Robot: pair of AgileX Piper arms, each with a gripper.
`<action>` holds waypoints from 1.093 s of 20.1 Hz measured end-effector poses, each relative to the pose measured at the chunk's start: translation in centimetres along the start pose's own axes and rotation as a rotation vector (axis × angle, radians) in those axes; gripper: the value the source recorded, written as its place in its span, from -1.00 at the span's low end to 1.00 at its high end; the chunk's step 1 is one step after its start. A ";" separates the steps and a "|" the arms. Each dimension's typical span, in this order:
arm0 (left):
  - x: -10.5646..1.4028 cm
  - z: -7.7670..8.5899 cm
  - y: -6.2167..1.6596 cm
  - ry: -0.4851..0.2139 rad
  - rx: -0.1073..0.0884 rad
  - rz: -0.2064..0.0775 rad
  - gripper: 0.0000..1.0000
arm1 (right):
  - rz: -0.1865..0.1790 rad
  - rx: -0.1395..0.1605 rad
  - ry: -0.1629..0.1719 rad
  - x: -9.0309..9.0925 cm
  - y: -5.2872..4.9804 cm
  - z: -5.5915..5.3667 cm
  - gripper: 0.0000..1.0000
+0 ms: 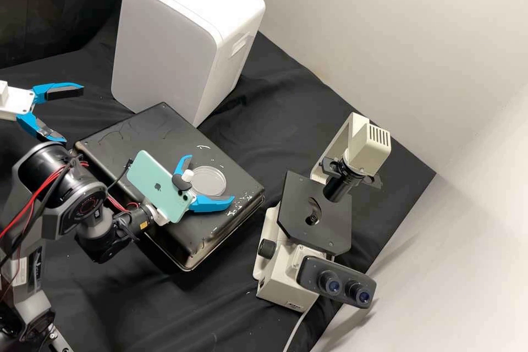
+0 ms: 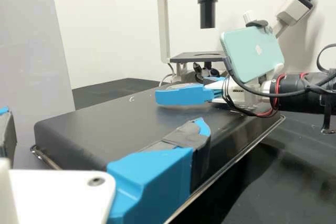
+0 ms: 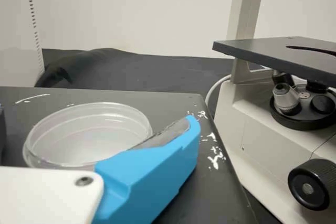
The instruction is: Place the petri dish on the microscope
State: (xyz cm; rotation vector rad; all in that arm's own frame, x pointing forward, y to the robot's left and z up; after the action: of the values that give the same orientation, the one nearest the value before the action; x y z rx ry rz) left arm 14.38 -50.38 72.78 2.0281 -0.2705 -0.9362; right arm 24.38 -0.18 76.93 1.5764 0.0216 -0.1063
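Note:
A clear round petri dish (image 1: 208, 180) (image 3: 86, 135) lies on an upturned black tray (image 1: 137, 137). My right gripper (image 1: 212, 179) (image 3: 97, 129) is open low over the tray, with one blue finger on each side of the dish. One of its fingers (image 3: 152, 171) sits close against the dish's rim. The white microscope (image 1: 308, 242) stands to the right of the tray, its black stage (image 1: 316, 214) (image 3: 283, 53) bare. My left gripper (image 1: 47, 110) (image 2: 102, 129) hangs open at the far left, past the tray's other end, holding nothing.
A tall white box (image 1: 187, 33) stands behind the tray. The microscope's eyepieces (image 1: 344, 286) point toward the bench's front, and its lamp head (image 1: 366, 146) overhangs the stage. Black cloth (image 1: 286, 115) covers the bench, with a white wall to the right.

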 end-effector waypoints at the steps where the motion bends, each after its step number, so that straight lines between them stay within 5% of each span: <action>1: 0.0 0.0 0.00 0.000 0.000 0.000 1.00 | -0.001 0.000 -0.001 0.0 0.0 0.0 1.00; 4: 0.0 0.0 0.00 0.000 0.000 0.000 1.00 | 0.001 0.000 0.001 -0.1 0.0 0.0 1.00; 5: 0.0 0.0 0.00 0.000 0.000 0.000 1.00 | 0.001 0.000 0.001 -0.1 0.0 0.0 -1.00; 22: 0.0 0.0 0.00 0.000 0.000 0.000 1.00 | -0.002 -0.001 -0.003 0.0 -0.2 0.2 -1.00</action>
State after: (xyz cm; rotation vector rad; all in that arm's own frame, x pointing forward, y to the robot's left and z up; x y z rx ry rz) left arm 14.38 -50.38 72.78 2.0281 -0.2705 -0.9362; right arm 24.33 -0.35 76.76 1.5754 0.0214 -0.1104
